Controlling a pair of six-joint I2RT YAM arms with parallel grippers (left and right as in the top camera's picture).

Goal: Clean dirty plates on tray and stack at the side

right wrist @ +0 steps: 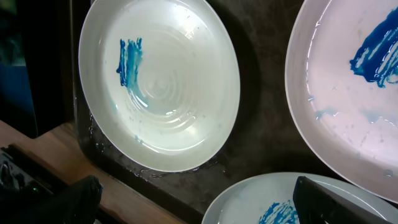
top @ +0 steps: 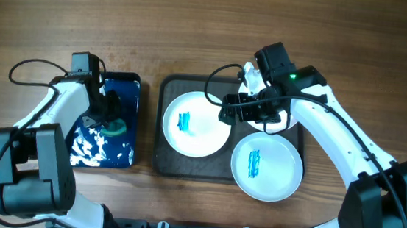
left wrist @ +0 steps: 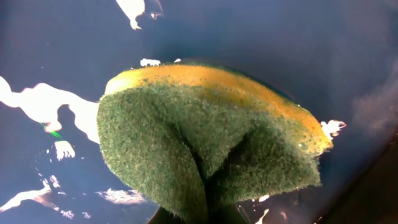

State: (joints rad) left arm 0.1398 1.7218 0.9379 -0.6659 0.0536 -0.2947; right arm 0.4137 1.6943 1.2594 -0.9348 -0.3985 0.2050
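Three dirty plates [top: 195, 124] lie blue-smeared on the tray [top: 161, 162]. I have the right gripper [top: 254, 109] jaws-wide over the rear plate [right wrist: 249, 199], seemingly to lift it, and the left gripper [top: 107, 117] pinching a folded sponge [left wrist: 205, 130] for scrubbing.

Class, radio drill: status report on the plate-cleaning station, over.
Left gripper shut on sponge over blue tray. Right gripper open above rear plate. Three plates on grey tray, all smeared. No obstruction.

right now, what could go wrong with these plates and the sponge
The plate nearest the robot overhangs the tray rim, so pressing it could tip it. The sponge is pinched into a fold in the left gripper, so it may wipe poorly. The plates look wet; the open right gripper may slip on one.
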